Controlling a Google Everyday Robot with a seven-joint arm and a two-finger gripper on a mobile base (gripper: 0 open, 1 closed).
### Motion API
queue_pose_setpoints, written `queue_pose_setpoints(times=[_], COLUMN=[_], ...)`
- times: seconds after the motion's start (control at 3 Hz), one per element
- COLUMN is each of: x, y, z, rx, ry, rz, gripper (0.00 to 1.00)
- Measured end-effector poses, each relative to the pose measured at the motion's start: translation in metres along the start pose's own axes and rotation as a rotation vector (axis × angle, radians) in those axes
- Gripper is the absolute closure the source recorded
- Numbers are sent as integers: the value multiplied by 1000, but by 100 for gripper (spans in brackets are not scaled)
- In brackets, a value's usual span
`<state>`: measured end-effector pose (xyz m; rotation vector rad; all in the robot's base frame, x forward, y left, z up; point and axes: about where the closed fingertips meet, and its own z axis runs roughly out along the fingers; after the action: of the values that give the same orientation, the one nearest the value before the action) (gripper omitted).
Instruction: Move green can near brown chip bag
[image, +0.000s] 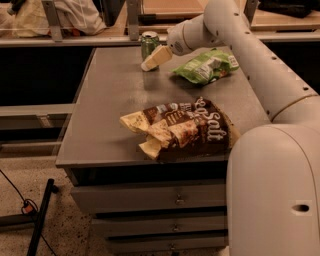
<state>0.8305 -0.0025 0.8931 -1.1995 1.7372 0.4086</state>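
The green can (148, 42) stands upright at the far edge of the grey table (110, 115), its silver top showing. My gripper (154, 59) is right in front of the can's lower part, at its right side, reaching from the right on the white arm (235, 35). The brown chip bag (187, 128) with the white "Salt" lettering lies flat near the table's front edge, well apart from the can. Whether the gripper touches the can cannot be told.
A flat green chip bag (206, 65) lies at the back right, under the arm. My white base (275, 190) fills the lower right. Drawers (150, 200) sit below the tabletop. A shelf rail (75, 39) runs behind the table.
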Motion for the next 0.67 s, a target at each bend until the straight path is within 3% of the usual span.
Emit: queue_pose_setpoints(times=[0.67], x=[-1], y=[-2], z=[18], rx=[10], ry=[-25], rz=[19], gripper=[0])
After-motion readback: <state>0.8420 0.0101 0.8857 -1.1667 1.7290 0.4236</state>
